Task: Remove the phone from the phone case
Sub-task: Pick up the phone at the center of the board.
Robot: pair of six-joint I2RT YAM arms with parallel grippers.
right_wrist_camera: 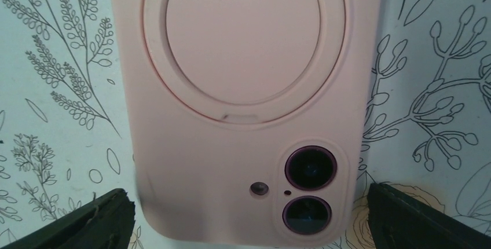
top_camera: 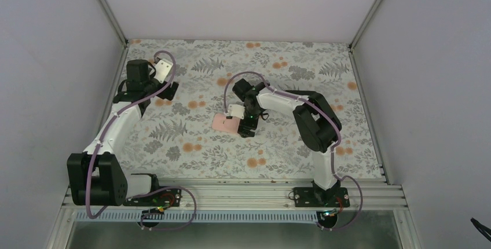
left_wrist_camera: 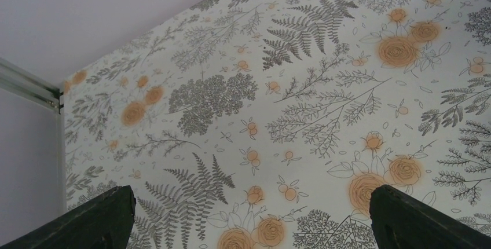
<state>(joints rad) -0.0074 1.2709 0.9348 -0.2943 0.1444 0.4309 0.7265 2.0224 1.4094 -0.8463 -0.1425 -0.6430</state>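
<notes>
Right wrist: right tool [right_wrist_camera: 250,200] spread wide astride case [right_wrist_camera: 243,116]; close squarely on its sides; left tool [left_wrist_camera: 252,197], out of view, spread too.

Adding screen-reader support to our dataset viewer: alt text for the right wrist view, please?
A pale pink phone case lies back-up on a botanical-print table cover, a round ring on its back and two camera lenses showing at one corner. The right gripper is open, its fingertips flanking the camera end.
</notes>
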